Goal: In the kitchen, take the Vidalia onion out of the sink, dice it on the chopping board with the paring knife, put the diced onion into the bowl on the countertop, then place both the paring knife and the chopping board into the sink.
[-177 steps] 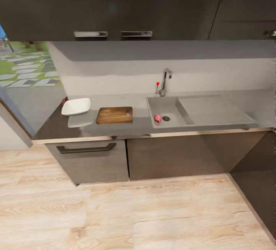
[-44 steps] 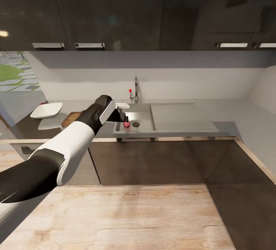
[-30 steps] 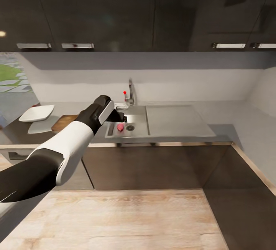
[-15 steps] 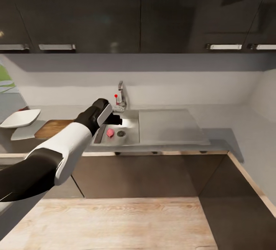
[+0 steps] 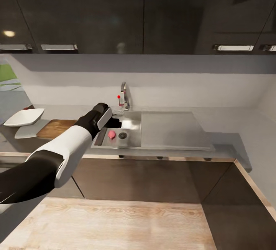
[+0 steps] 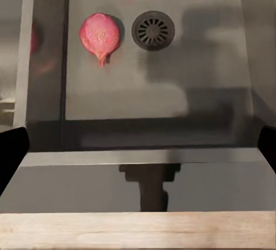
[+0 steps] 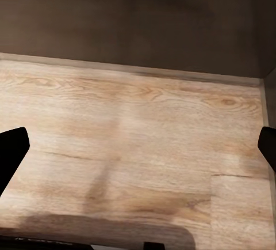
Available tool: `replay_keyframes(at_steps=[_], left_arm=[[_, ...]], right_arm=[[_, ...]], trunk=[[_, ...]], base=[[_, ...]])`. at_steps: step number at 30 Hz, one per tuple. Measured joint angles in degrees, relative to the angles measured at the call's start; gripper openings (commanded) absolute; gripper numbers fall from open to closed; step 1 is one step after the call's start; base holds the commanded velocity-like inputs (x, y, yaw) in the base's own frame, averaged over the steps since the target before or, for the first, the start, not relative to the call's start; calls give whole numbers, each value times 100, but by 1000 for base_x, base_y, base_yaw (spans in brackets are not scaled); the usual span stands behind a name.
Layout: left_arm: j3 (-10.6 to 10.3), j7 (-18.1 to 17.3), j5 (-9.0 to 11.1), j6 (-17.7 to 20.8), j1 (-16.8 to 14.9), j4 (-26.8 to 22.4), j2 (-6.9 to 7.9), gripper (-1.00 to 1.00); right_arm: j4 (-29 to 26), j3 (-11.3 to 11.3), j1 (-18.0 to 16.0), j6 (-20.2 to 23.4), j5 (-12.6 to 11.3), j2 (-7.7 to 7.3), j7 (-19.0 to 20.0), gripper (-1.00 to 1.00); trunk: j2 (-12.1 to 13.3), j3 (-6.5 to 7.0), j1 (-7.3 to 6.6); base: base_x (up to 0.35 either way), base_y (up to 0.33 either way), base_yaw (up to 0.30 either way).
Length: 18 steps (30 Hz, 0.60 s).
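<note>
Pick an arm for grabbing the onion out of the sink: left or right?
Left. Its gripper hovers open over the sink, with the onion beside the drain in its wrist view. The right gripper, also open, faces the wooden floor.

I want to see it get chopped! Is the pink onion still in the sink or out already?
In. The round pink onion lies on the grey sink floor beside the round drain; the left hand hovers above, not touching.
</note>
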Motion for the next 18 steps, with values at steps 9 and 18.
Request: replay_keyframes(at_steps=[9, 18], left_arm=[[1, -3, 3, -160, 223, -1, 5, 100], [1, -5, 8, -220, 241, 7, 5, 100]], right_arm=[[-1, 0, 0, 0, 3, 0, 0, 100], [-1, 0, 0, 0, -1, 0, 0, 100]], trunk=[[0, 0, 0], [-1, -2, -3]], base=[[9, -8, 3], [231, -61, 0]])
